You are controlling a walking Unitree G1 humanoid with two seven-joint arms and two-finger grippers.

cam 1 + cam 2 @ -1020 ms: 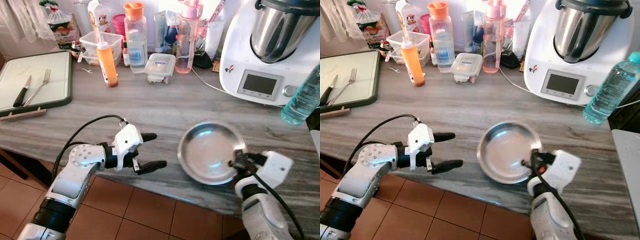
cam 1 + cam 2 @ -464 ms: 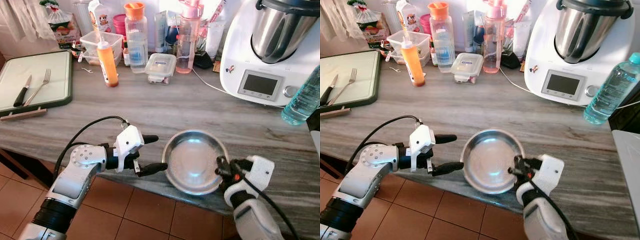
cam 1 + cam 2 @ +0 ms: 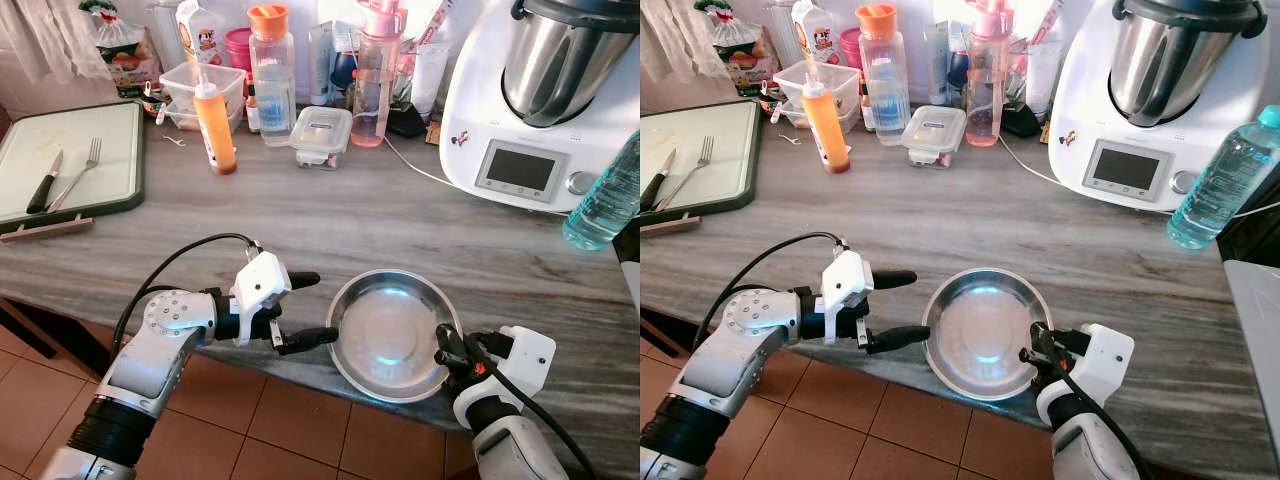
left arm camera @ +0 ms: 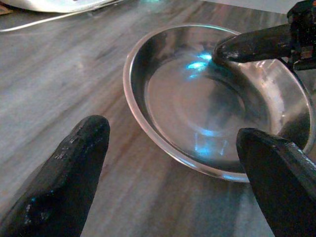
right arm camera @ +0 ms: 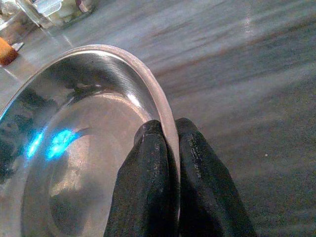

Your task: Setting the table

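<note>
Steel plate (image 3: pixel 385 330) rim pinched by right gripper (image 5: pixel 168 148), left gripper (image 3: pixel 312 308) spread beside it

Bright, even daylight; blue glare glints in the steel bowl (image 3: pixel 392 335), and the wrist views blur slightly.

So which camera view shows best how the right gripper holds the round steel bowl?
The right wrist view: its two black fingers pinch the rim of the round steel bowl, one inside, one outside. The eye views show the whole bowl at the counter's edge, the grip small. The left wrist view shows one finger inside the bowl.
</note>
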